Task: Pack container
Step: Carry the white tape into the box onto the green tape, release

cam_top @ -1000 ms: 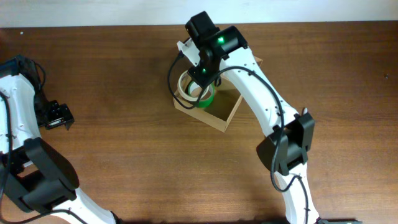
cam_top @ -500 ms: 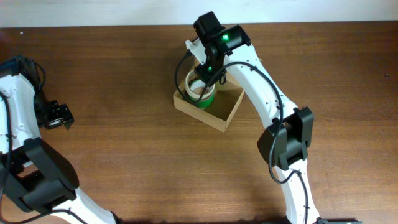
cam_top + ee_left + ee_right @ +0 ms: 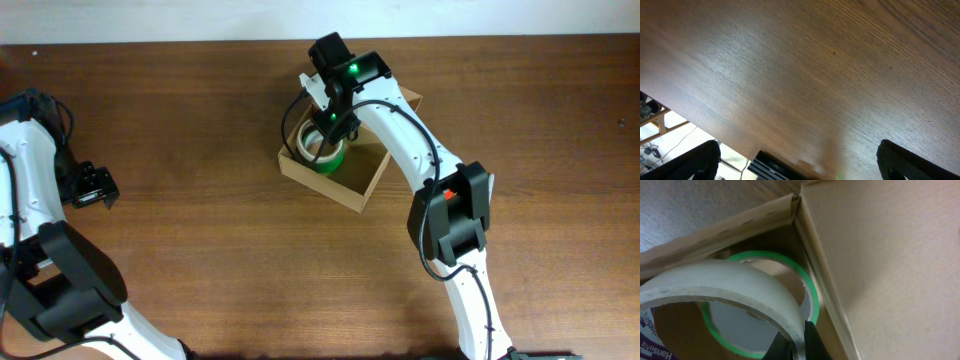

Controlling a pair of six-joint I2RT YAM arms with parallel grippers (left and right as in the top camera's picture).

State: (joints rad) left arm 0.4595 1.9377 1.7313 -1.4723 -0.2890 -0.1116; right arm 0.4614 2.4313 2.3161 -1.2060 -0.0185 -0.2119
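Right claw pinches a white tape roll; the tan rectangular cardboard container lies directly beneath, near the bench's far edge.

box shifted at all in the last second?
No. In the overhead view the container sits at the same spot and angle near the table's far edge.

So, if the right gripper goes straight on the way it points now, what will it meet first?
Probably the green tape roll lying in a corner of the container: the white tape roll held by the right gripper hangs over it and would touch first. The gap is hard to judge.
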